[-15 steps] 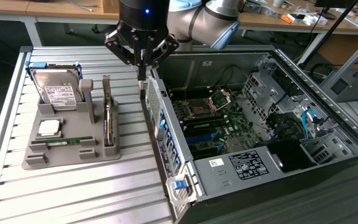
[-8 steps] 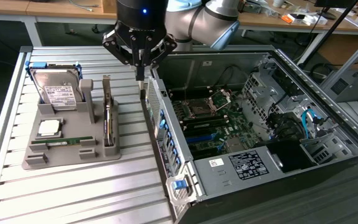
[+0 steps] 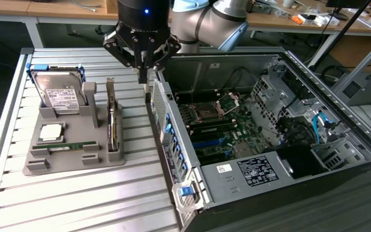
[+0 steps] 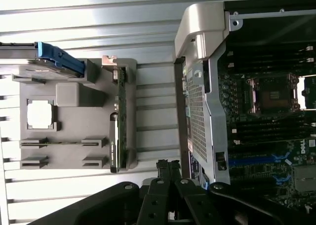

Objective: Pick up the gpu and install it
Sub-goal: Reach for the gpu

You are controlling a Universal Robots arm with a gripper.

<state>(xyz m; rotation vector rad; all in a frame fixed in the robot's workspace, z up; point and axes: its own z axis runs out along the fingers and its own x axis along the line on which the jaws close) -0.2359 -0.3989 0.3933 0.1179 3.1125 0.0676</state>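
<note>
Claw (image 3: 144, 77) pinched shut and empty, hovering over the gap between open computer case (image 3: 202, 191) and grey holder (image 3: 63, 166), where the gpu (image 3: 111, 116) stands on edge, presumably slotted upright for easy grabbing.

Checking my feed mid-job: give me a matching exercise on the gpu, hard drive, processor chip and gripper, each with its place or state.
Things: 1 gpu; 2 hard drive; 3 processor chip; 4 gripper.
States: A lies flat on the grey holder; B shut, above the gap between holder and computer case; C stands on edge in the holder's slot nearest the case; D propped up at the holder's far end, white label showing.
Pairs: 1-C; 2-D; 3-A; 4-B.
</note>
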